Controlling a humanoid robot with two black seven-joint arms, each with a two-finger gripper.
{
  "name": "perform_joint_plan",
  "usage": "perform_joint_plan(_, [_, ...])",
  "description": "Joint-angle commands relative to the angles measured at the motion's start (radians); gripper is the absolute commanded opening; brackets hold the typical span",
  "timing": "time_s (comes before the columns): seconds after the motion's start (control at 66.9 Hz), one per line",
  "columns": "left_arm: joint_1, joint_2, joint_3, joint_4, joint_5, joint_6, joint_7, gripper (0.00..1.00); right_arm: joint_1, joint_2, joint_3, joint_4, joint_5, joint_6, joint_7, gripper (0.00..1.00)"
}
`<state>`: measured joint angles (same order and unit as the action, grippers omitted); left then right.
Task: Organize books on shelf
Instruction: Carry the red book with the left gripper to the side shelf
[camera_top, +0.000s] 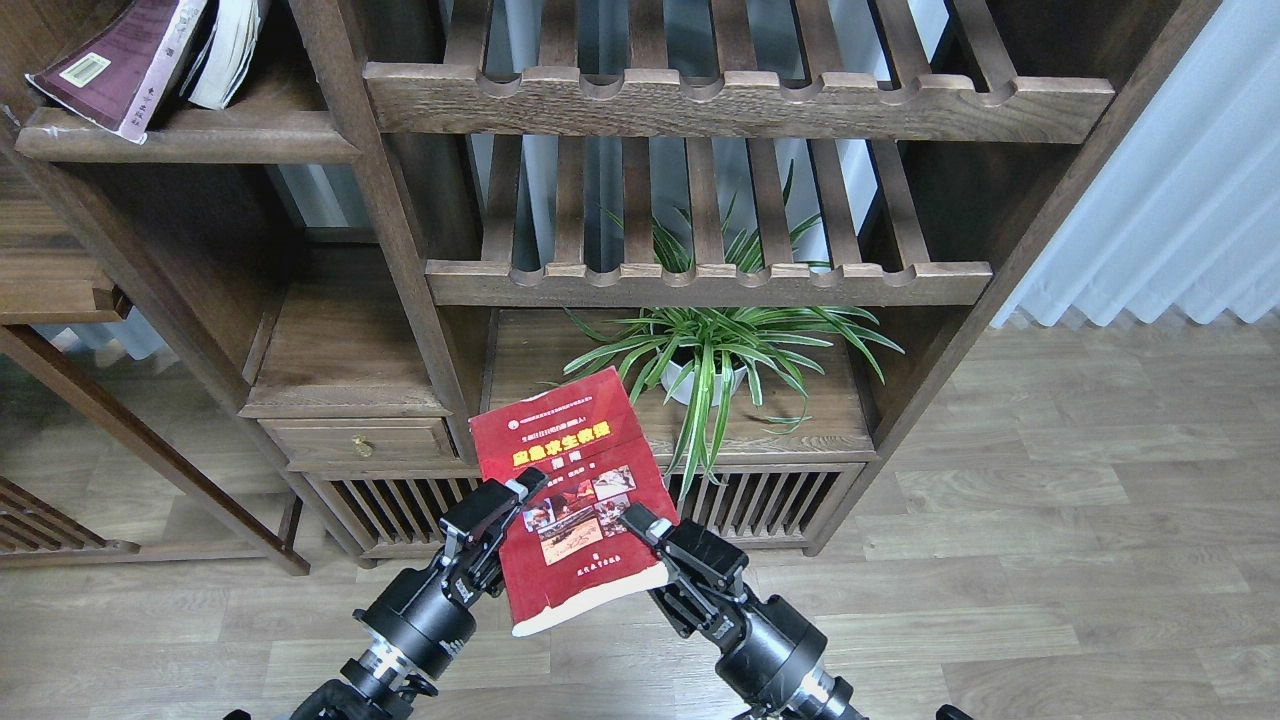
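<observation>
a pale wood-plank floor (1050, 560) runs under a dark brown wooden shelving unit (400, 250), with white curtains (1180, 170) at the right.

nearest the viewer, two black arms rise from the bottom edge. between them is the bright red book (570, 480), a thick paperback with yellow title lettering and small photos on its cover, held in the air in front of the unit's lower cabinet, cover facing up and tilted. the left gripper (505, 510) pinches the book's left edge, fingers closed onto the cover. the right gripper (650, 535) pinches the lower right edge the same way, close to the pale page block.

the book looks moderately heavy and flexible: its bottom corner curls, so it would likely sag if gripped by one corner only. a hold on both long edges, or near the spine, seems the firmest; the glossy cover may be a little slippery.

farther back, a spider plant (720, 350) in a white pot sits in the lower compartment, below two slatted racks (700, 190) with notched front rails.

farthest, at upper left, the shelf (190, 145), a solid flat board, carries the dark maroon book (120, 65), leaning steeply, and the pale book (228, 50) just beside it on its right. the red one is well apart from them, not yet on the shelf.
</observation>
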<state>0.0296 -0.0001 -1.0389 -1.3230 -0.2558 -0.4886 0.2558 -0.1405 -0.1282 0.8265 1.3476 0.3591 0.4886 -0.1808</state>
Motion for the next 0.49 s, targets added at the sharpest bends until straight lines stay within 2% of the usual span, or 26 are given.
perform_joint_plan(0.0, [0.0,0.038,-0.044,-0.07,0.004,0.0,0.0,0.05,-0.002,-0.011,0.013,-0.005,-0.006,0.0,0.003,1.0])
perform_joint_plan(0.179, [0.0,0.21,-0.131,-0.238,0.006,0.0,0.005,0.04,-0.002,-0.022,0.023,-0.027,-0.006,0.0,0.003,1.0])
perform_joint_plan(0.344, [0.0,0.399,-0.286,-0.285,0.041,0.0,0.052,0.03,0.001,-0.022,0.023,-0.044,-0.006,0.0,0.003,1.0])
perform_joint_plan(0.478, [-0.005,0.5,-0.424,-0.291,0.047,0.0,0.057,0.03,0.012,-0.022,0.023,-0.062,-0.005,0.0,0.003,1.0])
